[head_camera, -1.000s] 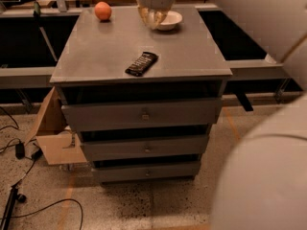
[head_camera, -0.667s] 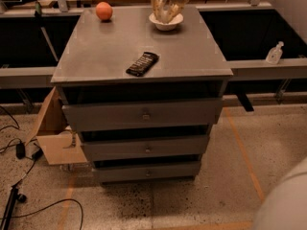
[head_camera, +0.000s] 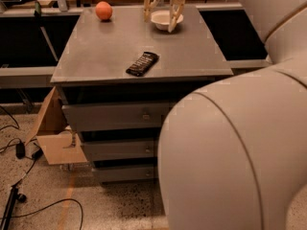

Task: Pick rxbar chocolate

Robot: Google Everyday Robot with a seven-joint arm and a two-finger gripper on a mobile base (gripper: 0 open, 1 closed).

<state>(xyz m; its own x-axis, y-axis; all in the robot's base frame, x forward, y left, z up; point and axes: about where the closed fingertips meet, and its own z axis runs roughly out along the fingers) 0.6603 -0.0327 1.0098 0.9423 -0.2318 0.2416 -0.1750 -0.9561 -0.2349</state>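
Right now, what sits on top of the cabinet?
The rxbar chocolate, an orange fruit and a white bowl; the tool hangs open over the bowl, hiding part of it.

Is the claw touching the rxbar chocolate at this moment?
Apart. The camera view shows the claw open at the back of the cabinet top, by the white bowl, with bare grey surface between it and the rxbar chocolate.

Glossy, near-black wrapped rxbar chocolate (head_camera: 142,63) on a matt grey cabinet top (head_camera: 100,47); the smooth, pale plastic gripper (head_camera: 159,23) hangs over a white glazed bowl (head_camera: 164,15) at the back.
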